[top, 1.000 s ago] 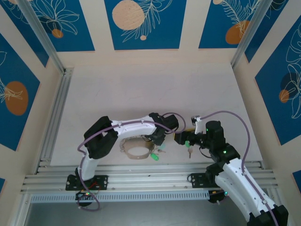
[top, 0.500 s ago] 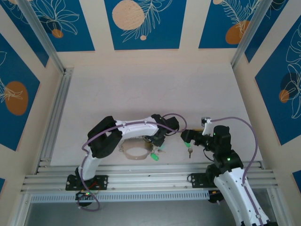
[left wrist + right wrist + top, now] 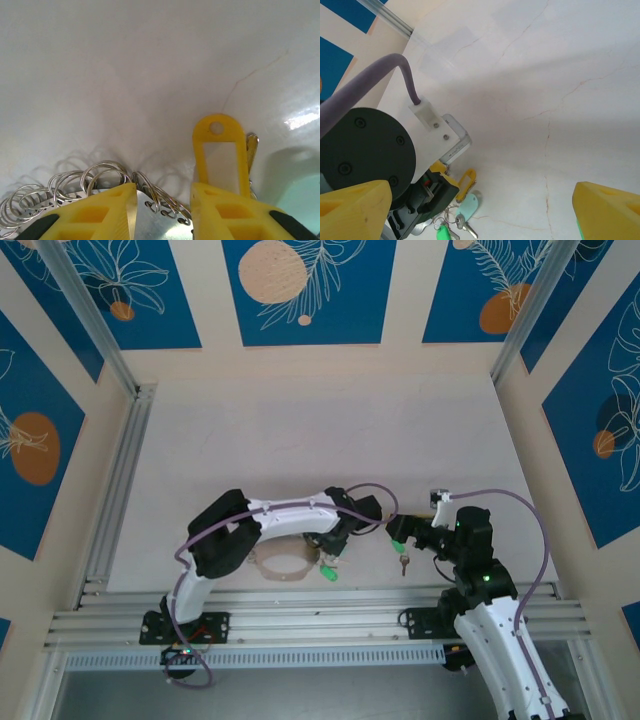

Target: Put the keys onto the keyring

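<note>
The keyring is bright, polished metal wire. At 3 o'clock of it, the key's yellow tag is smooth, glossy plastic. The table looks pale, slightly glossy and hairline-cracked.

Left arm and right arm are wearing white shells with black joints, each trailing a lilac cable. Left claw and right claw are carrying yellow fingers. The black wrist housing is showing four screws; beside it, a white bracket is clamping the cable.
</note>
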Robot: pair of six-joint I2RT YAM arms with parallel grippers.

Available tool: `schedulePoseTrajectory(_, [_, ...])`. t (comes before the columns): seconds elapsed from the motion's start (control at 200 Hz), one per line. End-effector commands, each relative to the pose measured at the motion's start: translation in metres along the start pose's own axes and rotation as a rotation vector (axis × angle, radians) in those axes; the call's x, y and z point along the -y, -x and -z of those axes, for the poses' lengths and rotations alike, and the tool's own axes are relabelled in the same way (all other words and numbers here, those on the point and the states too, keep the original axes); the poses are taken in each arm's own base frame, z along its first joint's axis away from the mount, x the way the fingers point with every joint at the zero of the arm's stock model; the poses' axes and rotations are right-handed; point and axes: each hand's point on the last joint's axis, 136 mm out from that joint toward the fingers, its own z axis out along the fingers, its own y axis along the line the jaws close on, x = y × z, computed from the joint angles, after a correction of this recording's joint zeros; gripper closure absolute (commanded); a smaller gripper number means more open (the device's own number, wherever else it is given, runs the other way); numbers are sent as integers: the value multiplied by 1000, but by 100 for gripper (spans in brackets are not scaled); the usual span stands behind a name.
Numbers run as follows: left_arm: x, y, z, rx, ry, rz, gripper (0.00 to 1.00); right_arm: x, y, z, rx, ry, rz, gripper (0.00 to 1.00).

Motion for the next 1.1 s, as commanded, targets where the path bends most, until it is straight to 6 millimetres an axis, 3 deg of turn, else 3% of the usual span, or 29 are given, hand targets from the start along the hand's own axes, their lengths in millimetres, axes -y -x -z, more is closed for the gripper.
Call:
schedulePoseTrajectory(0.0, [-6,-16,6,-23,70,-33,64,-1,-7,-1,-20,23,-13,6])
schedulePoseTrajectory(0.295, [-6,-28,2,-31,79,-11,67,-1,-7,-1,-17,23,-11,6])
schedulePoseTrajectory(0.71, [-13,-29,12,-1,46,18,100,0,-6,-1,-15,17,-12,7])
schedulePoseTrajectory(0.97, [-33,-30,30,54,-37,73,100,-11,-5,2,-11,72,29,7])
schedulePoseTrajectory(1.095, [-41,-25,48,123,-152,105,100,-23,-3,5,-3,122,60,7])
